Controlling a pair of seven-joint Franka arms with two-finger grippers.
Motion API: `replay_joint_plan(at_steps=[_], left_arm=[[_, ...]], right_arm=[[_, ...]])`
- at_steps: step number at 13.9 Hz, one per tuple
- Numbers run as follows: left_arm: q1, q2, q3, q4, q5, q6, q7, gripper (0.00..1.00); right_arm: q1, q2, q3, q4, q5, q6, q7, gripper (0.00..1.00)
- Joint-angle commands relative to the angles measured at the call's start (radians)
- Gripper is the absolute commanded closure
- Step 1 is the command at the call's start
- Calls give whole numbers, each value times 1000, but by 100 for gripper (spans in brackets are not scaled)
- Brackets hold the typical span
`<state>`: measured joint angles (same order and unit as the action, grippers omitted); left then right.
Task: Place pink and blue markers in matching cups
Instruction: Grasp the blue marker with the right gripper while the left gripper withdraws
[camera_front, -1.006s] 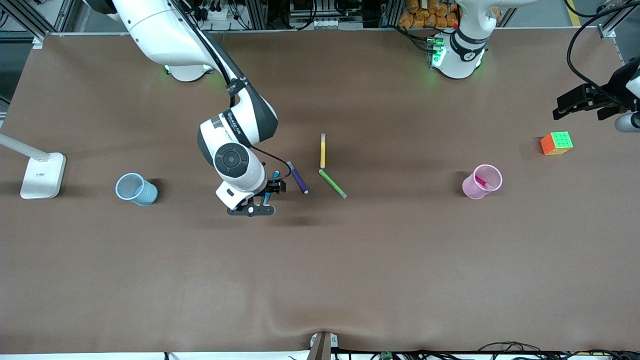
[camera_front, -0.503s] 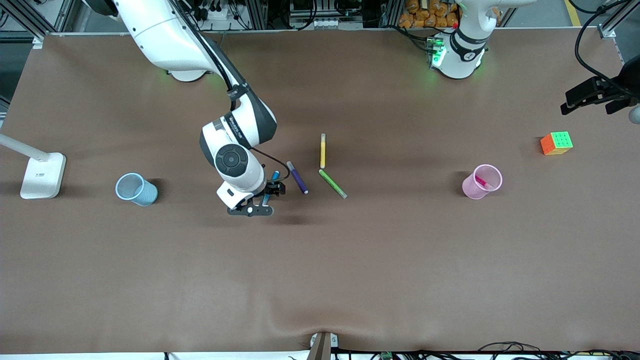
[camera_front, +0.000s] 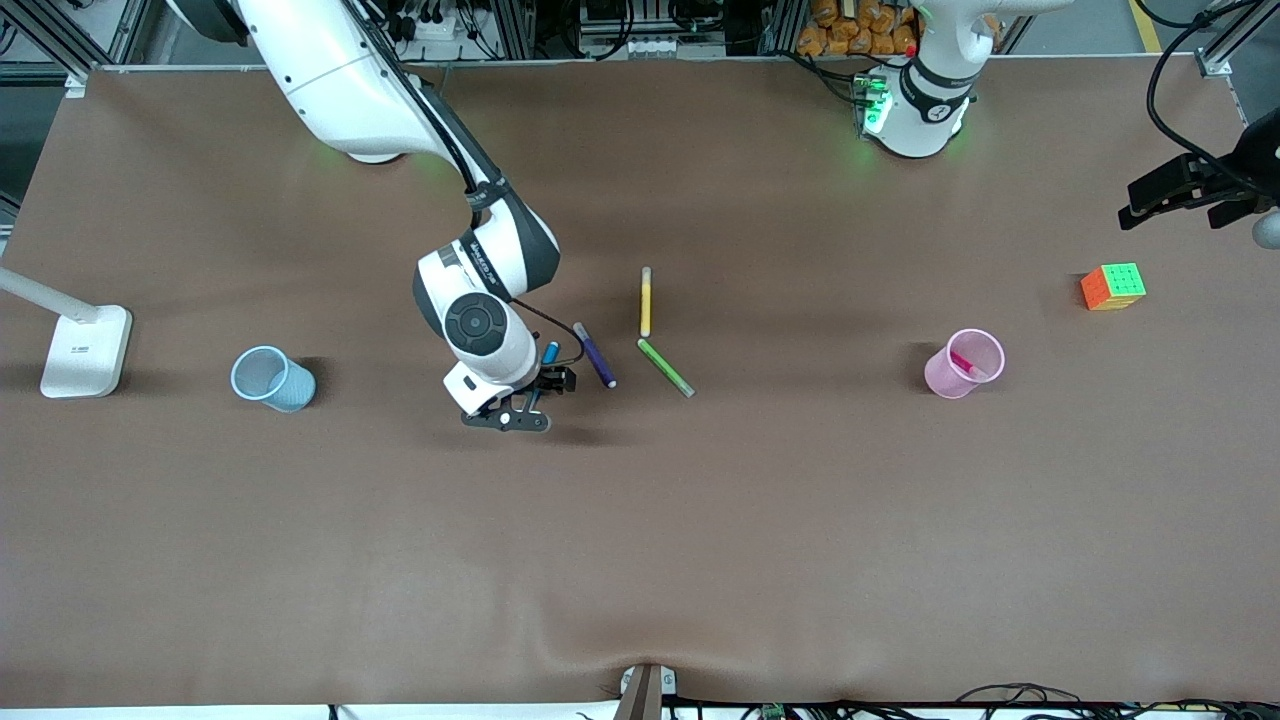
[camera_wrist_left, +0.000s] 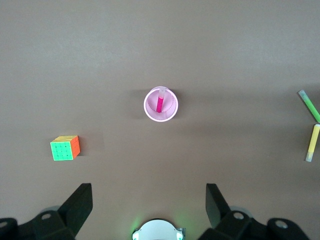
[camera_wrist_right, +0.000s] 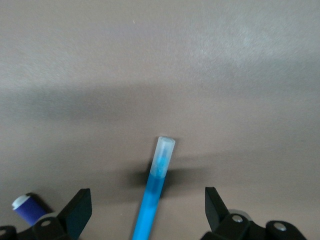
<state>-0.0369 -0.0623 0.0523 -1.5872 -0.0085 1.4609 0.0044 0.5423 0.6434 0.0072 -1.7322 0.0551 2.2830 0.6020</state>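
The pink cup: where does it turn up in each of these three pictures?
Front view: the pink cup stands toward the left arm's end of the table, pink marker inside.
Left wrist view: the cup sits mid-picture.
Right wrist view: not in it.
Shared landmark: the colour cube, also in the left wrist view.

Surface (camera_front: 800, 520): plain brown. Blue marker (camera_wrist_right: 153, 200): bright blue, pale greyish end. Pink marker (camera_wrist_left: 160, 101): magenta. Cups: pale pink (camera_front: 945, 378), pale blue (camera_front: 285, 388). Other markers: purple (camera_front: 596, 357), yellow (camera_front: 645, 305), green (camera_front: 664, 367). Cube (camera_front: 1112, 286): green and orange faces.
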Motion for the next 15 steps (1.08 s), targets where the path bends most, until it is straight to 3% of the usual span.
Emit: replay_joint_plan(at_steps=[1,5,8,10,13,15], left_arm=[[0,-4,-3,1,-7,-13,-15,0],[-1,5,-3,7,-5,-13,-9,0],[-12,7,-15,10,59,-11,5,0],[-8,7,-35,12,61,-11,8,0],[-6,9,-35,12,61,-10,12,0],[0,9,-34,13,61,-10,17,0]], right_arm=[[5,12,-3,-3,-12,13,28,0],[7,25,-3,-4,-12,29,27,0],[7,39,-3,-4,-12,46,27,13],[5,44,-3,-4,-12,49,27,34],[1,44,-3,-4,-12,53,28,94],[1,42,-3,-4,-12,53,27,100]])
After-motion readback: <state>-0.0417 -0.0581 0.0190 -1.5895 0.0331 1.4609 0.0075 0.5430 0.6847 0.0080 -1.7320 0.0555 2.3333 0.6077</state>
